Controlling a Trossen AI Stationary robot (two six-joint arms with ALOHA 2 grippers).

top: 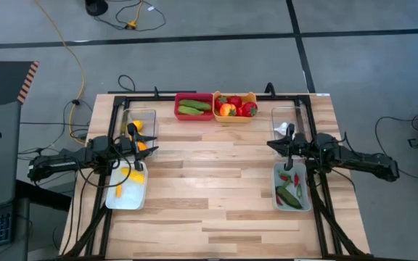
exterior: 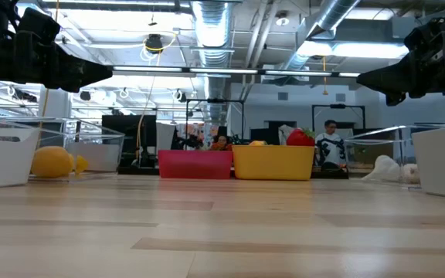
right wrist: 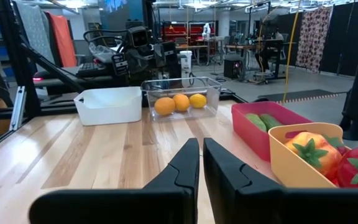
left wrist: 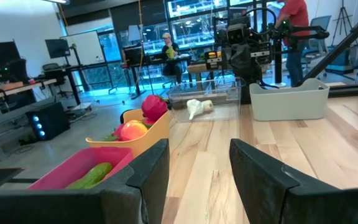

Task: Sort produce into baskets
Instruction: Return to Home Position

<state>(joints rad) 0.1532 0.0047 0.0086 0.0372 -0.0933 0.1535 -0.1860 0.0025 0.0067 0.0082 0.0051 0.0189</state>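
At the table's far edge, a red bin (top: 193, 106) holds green cucumbers (right wrist: 263, 121), and the orange-yellow bin (top: 235, 106) beside it holds red and yellow pieces (left wrist: 143, 118). On the left, a clear tub (top: 141, 122) contains orange fruits (right wrist: 180, 102), and a white tray (top: 127, 186) contains yellow pieces. On the right, a clear tub (top: 287, 118) holds white garlic (left wrist: 197, 107), and a white tray (top: 292, 187) holds green pieces and red chilies. My left gripper (left wrist: 199, 180) hovers open and level over the left clear tub's inner side. My right gripper (right wrist: 201, 168) hovers shut by the right containers.
Black frame rails (top: 115, 109) run along the table's left, right and far sides. Bare wood (top: 212, 174) lies between the two arms. People stand and sit in the room beyond the table (exterior: 331, 143). A yellow cable (top: 64, 43) lies on the floor.
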